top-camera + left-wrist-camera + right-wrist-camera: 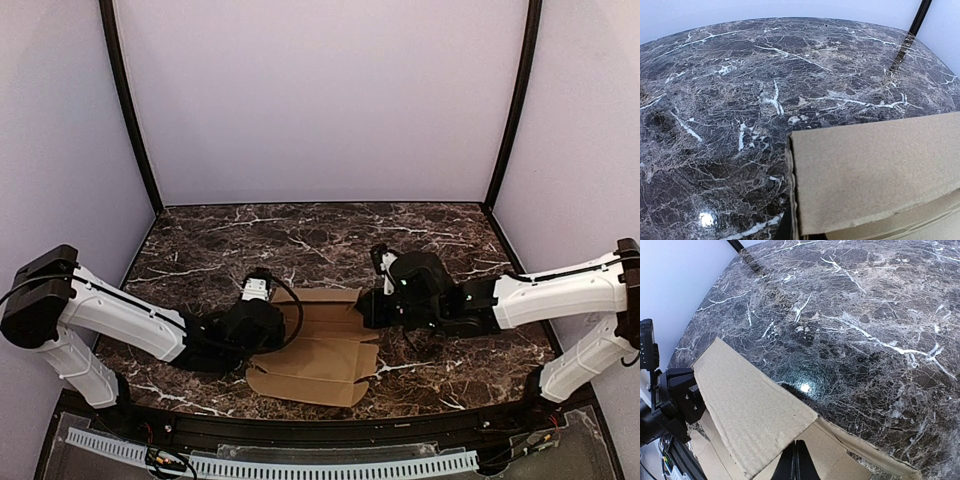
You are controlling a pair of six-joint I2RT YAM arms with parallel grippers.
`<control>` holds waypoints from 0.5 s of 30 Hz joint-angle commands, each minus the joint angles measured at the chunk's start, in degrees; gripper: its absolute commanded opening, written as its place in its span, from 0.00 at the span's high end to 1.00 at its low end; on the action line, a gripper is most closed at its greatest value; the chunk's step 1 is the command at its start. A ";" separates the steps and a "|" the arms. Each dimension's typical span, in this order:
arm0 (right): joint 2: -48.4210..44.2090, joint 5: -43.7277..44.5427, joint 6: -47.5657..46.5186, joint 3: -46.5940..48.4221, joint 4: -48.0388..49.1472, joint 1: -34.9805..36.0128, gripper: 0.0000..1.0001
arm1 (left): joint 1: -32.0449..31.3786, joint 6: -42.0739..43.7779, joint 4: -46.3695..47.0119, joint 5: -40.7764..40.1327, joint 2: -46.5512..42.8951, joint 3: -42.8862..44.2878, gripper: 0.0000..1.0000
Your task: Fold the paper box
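brown thin cardboard: paper box [322, 350] sits unfolded on marble table [300, 235] btwn both arms. light, flexible, creases easily; take hold at flap edges. right gripper [797, 460] closed at raised flap edge, prob. pinching it. left gripper [272, 325] closed; hold unconfirmed.

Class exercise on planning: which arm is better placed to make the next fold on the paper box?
Probably the right. The right gripper shows closed tips against a raised flap of the paper box; the left gripper sits at the opposite edge, its fingers unseen.
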 commanded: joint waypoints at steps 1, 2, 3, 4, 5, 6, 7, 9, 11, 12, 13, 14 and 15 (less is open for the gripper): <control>-2.99 1.37 -2.36 -0.57 -1.27 -0.15 1.00 | -0.39 1.11 -1.13 -0.55 -2.64 2.07 1.00; -3.47 1.38 -2.93 -0.39 -2.13 -0.15 1.00 | -0.32 1.26 -1.31 -0.64 -2.74 2.23 1.00; -4.11 1.38 -3.50 -0.26 -2.96 -0.10 1.00 | -0.26 1.36 -1.29 -0.66 -2.94 2.39 1.00; -4.77 1.33 -4.13 -0.16 -4.04 -0.08 1.00 | 0.00 1.43 -1.15 -0.51 -3.06 2.47 1.00; -5.54 1.31 -4.85 -0.03 -4.96 -0.11 1.00 | 0.20 1.43 -1.12 -0.28 -3.22 2.65 1.00; -6.67 1.34 -5.74 0.13 -5.81 -0.15 1.00 | 0.69 1.37 -1.15 0.28 -3.29 2.73 1.00; -7.49 1.33 -6.49 0.40 -7.32 -0.16 1.00 | 0.90 1.24 -1.07 0.60 -3.32 2.80 1.00; -9.21 1.37 -7.86 1.13 -9.71 -0.10 1.00 | 1.67 1.33 -0.90 1.28 -3.51 2.86 1.00; -11.16 1.48 -9.18 1.55 -11.67 -0.17 1.00 | 2.36 1.47 -0.84 1.97 -3.69 3.09 1.00; -12.21 1.57 -9.69 1.55 -12.59 -0.10 1.00 | 2.94 1.48 -0.80 2.28 -3.77 3.22 1.00; -13.47 1.40 -10.16 1.40 -13.15 -0.08 1.00 | 3.30 1.37 -0.61 3.01 -3.87 3.24 1.00; -14.72 0.99 -10.99 1.19 -13.41 -0.09 1.00 | 3.90 1.30 -0.50 3.37 -4.10 3.26 1.00; -16.00 0.43 -11.88 0.99 -13.55 -0.08 1.00 | 4.22 1.13 -0.36 3.96 -4.21 3.26 1.00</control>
